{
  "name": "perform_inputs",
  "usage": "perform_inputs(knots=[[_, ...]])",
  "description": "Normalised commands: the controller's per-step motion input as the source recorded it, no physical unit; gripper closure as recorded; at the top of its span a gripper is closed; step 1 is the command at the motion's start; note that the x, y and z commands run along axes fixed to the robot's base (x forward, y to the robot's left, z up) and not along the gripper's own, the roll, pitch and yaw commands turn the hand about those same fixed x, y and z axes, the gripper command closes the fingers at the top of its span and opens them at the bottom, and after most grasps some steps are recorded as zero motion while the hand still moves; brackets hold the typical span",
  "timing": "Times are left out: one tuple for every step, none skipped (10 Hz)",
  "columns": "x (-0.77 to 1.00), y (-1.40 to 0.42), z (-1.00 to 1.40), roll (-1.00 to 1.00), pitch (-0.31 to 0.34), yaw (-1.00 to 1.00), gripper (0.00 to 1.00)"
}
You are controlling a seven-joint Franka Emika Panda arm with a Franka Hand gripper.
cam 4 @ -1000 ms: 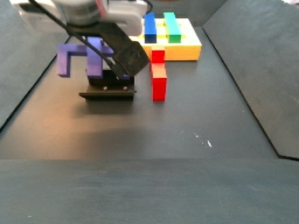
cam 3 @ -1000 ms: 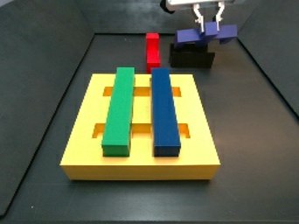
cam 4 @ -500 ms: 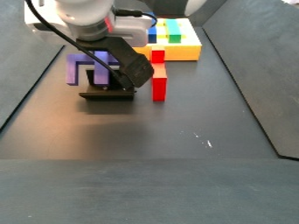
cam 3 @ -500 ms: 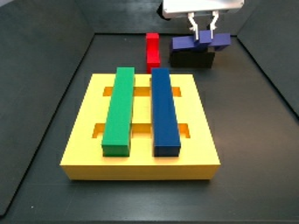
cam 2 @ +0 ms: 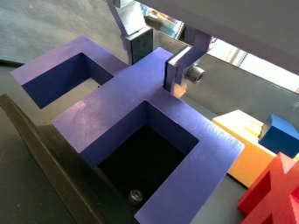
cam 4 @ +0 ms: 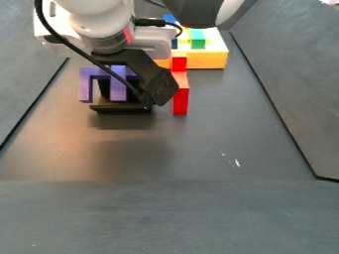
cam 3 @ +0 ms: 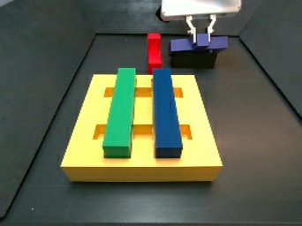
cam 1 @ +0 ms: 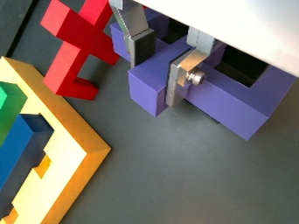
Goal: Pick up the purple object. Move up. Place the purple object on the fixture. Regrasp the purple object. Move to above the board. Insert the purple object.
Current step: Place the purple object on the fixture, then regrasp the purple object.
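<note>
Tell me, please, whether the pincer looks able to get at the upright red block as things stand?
Probably not yet: the pincer is shut on the purple object over the fixture. The red block stands uncovered beside it.

Robot manipulation test cell in a laboratory.
Dark matte surface with raised side walls; the arm's tool above the fixture, near the slotted yellow board.

fixture: mostly hidden under purple object | gripper: body cut off
</note>
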Motion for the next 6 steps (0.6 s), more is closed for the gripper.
perform_inputs(knots=[[0.0,0.0,0.0,0.0,0.0,0.0,0.0],[0.0,-0.19,0.15,0.73,0.0,0.0,0.0],[0.0,-0.15,0.16,0.63,0.0,0.0,0.0],[0.0,-0.13,0.14,0.58,0.0,0.0,0.0],[0.0,-0.1,0.14,0.53,0.0,0.0,0.0],[0.0,-0.03,0.1,0.47,0.0,0.0,0.0]])
